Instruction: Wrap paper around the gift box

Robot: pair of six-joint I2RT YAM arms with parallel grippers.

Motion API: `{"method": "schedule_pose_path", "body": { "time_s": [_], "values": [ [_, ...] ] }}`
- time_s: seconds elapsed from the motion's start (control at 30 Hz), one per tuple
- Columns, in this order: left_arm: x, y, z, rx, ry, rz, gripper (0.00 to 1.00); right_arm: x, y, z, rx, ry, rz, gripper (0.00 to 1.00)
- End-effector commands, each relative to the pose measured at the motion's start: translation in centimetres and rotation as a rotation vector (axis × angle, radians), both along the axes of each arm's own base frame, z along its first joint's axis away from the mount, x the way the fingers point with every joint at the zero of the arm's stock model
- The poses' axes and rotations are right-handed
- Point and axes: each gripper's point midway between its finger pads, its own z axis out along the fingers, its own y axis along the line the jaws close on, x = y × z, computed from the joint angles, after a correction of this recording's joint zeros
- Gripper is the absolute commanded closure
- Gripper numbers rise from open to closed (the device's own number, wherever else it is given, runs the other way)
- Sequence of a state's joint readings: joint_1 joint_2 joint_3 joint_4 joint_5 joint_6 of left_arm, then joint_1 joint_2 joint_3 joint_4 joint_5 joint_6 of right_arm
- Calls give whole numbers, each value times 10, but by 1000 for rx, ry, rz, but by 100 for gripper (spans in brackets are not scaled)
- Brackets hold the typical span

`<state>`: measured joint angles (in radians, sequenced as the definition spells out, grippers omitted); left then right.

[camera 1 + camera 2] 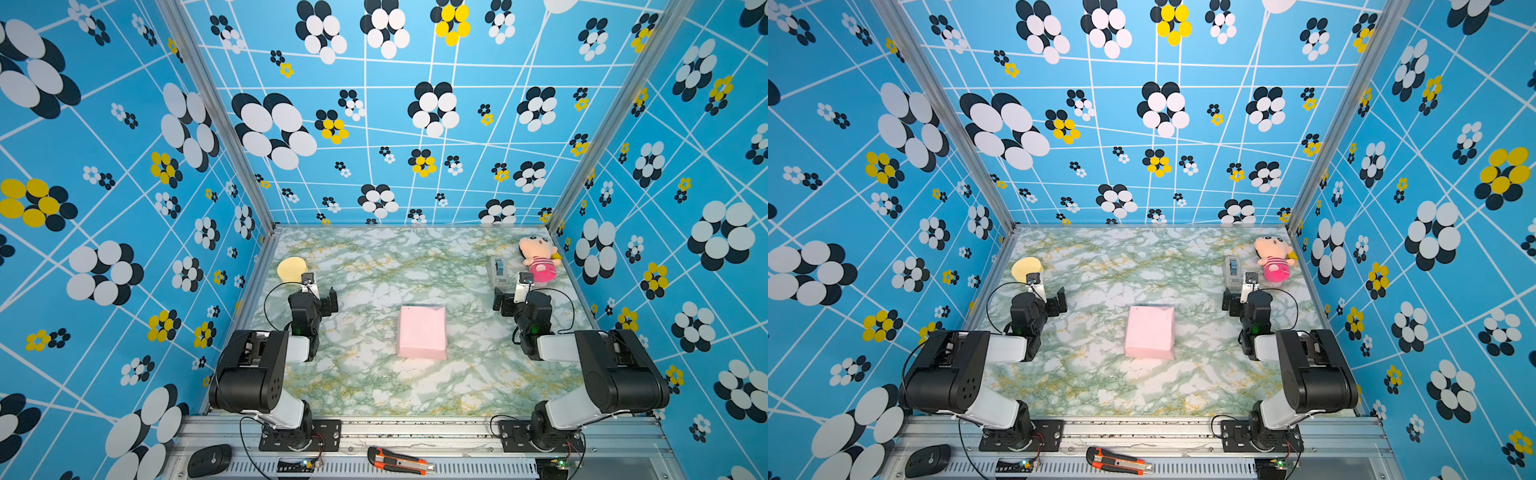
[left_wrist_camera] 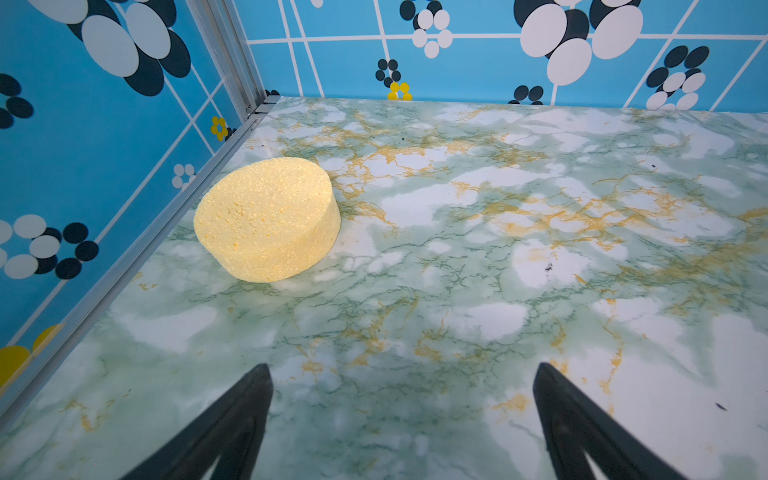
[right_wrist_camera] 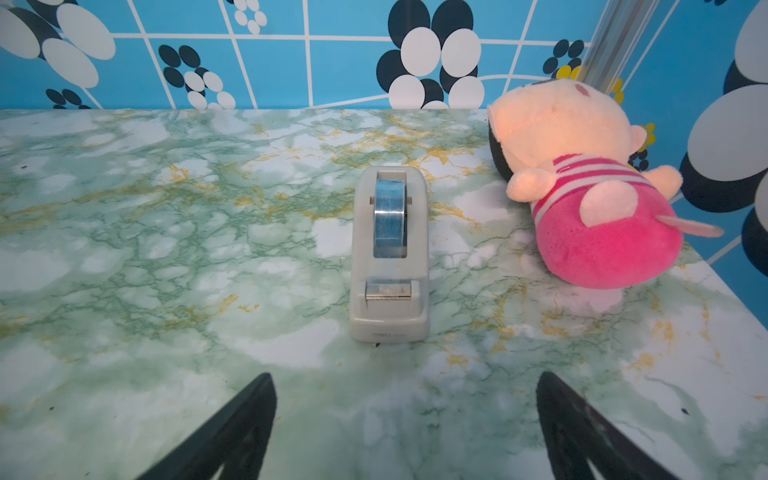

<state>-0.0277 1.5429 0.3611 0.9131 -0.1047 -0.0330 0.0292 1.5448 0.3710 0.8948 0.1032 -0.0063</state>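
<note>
**Pink parcel sits mid-desk, both arms standing clear**

A box-shaped parcel of pale pink paper [image 1: 422, 332] [image 1: 1150, 332] lies in the middle of the green-and-white marbled desk [image 1: 374, 266], well apart from both arms. The paper covers it on every side that shows, so the gift box inside is hidden. In both top views the parcel's edges run roughly square with the desk's edges. Its slightly longer side appears to run from the near rail toward the far wall.

At far right a pale grey plastic tape dispenser [image 3: 389, 253] holds a roll of blue tape [image 3: 390, 216] upright in its cradle. A small mark on its base is too small to read. A plush doll in a pink striped outfit [image 3: 590, 199] lies just beside it. At far left sits a round yellow sponge [image 2: 266, 220].

The left gripper [image 2: 401, 374] has its black fingers [image 2: 232, 419] spread wide with only bare desk between them. The right gripper [image 3: 405, 378] is likewise splayed and empty, and its fingers [image 3: 582, 428] point at the dispenser. An orange-and-black utility knife [image 1: 399, 460] rests on the front rail.
</note>
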Motion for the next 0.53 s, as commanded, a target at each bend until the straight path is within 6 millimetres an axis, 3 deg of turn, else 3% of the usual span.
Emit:
{"method": "schedule_pose_path", "body": {
  "time_s": [0.0, 0.5],
  "values": [
    [5, -2, 7, 13, -20, -4, 1, 5, -6, 8, 12, -26, -32, 0],
    [5, -2, 7, 15, -19, -5, 1, 5, -6, 8, 18, -26, -31, 0]
  ]
}}
